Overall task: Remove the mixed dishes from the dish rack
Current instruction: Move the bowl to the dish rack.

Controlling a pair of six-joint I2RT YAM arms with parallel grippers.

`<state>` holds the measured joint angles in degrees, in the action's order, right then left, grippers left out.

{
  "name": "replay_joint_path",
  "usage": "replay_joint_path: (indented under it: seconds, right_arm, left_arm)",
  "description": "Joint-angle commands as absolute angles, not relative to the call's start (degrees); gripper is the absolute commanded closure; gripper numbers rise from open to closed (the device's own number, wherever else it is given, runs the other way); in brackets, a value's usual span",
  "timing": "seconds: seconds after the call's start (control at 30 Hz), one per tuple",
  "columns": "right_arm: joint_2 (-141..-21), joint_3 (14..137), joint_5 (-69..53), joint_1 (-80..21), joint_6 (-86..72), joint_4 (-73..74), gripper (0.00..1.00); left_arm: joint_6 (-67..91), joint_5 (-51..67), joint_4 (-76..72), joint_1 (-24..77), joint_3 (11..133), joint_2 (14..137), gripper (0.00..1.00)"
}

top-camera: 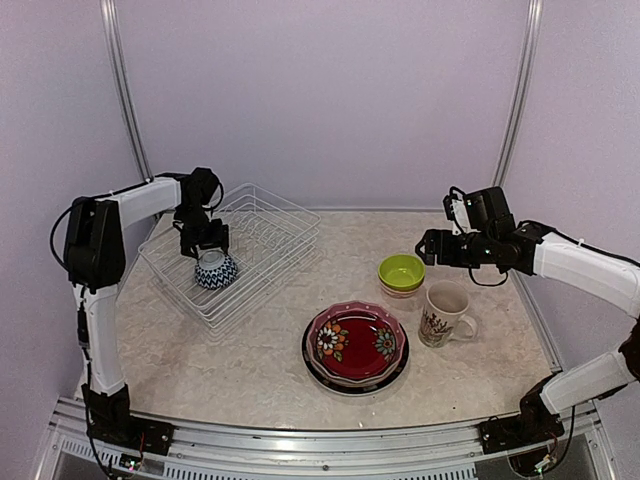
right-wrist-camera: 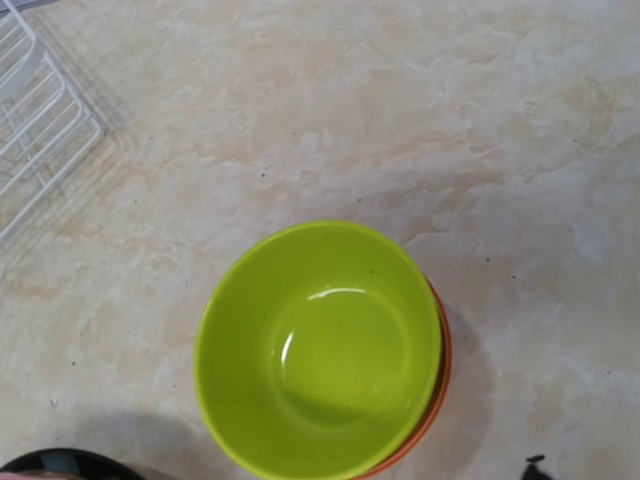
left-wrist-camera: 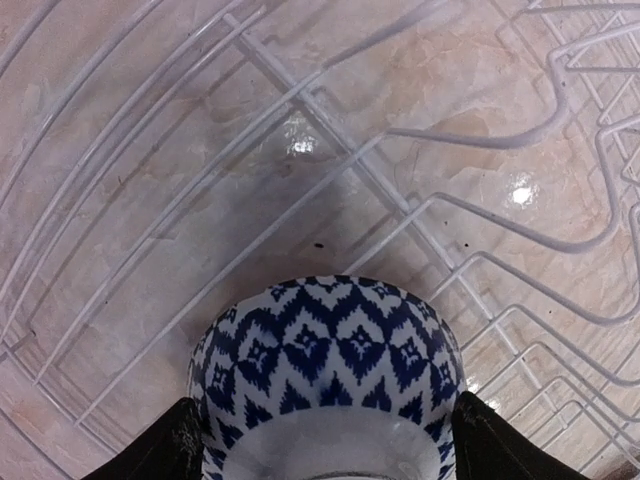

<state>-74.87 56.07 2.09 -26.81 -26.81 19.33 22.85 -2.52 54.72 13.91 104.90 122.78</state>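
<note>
My left gripper (top-camera: 205,250) is shut on the blue-white patterned bowl (top-camera: 215,270) and holds it over the near left part of the white wire dish rack (top-camera: 300,215). In the left wrist view the bowl (left-wrist-camera: 330,370) sits between my two black fingers (left-wrist-camera: 185,445), with rack wires (left-wrist-camera: 300,95) below it. No other dishes show in the rack. My right gripper (top-camera: 428,247) hovers open and empty beside the lime green bowl (top-camera: 401,271). In the right wrist view that bowl (right-wrist-camera: 320,345) is nested in an orange-red bowl (right-wrist-camera: 443,360).
A stack of plates with the red floral one on top (top-camera: 356,343) lies at the front middle of the table. The cream patterned mug (top-camera: 443,313) stands to its right, near the green bowl. A rack corner (right-wrist-camera: 40,110) shows in the right wrist view.
</note>
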Motion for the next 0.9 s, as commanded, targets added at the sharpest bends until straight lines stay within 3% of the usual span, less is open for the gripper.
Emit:
replay_joint_path:
  seconds: [0.0,0.17,0.6,0.87]
  right_arm:
    - [-74.76,55.9,1.08,-26.63,-27.3,18.55,0.16]
    - [-74.19,55.6,1.18,-26.6,-27.49,18.89,0.16]
    - [-74.0,55.28,1.05,-26.61,-27.5,18.63,0.16]
    - [-73.39,55.0,1.47,-26.58,-27.43,18.72,0.16]
  left_arm:
    - [22.59,-4.01,55.67,15.02,102.25,119.3,0.19]
    - [22.72,-3.61,56.97,16.23,102.62,119.53,0.01]
    - [21.14,10.81,60.0,16.13,102.81,118.33,0.01]
    - [21.71,21.99,57.14,10.6,101.49,115.99,0.01]
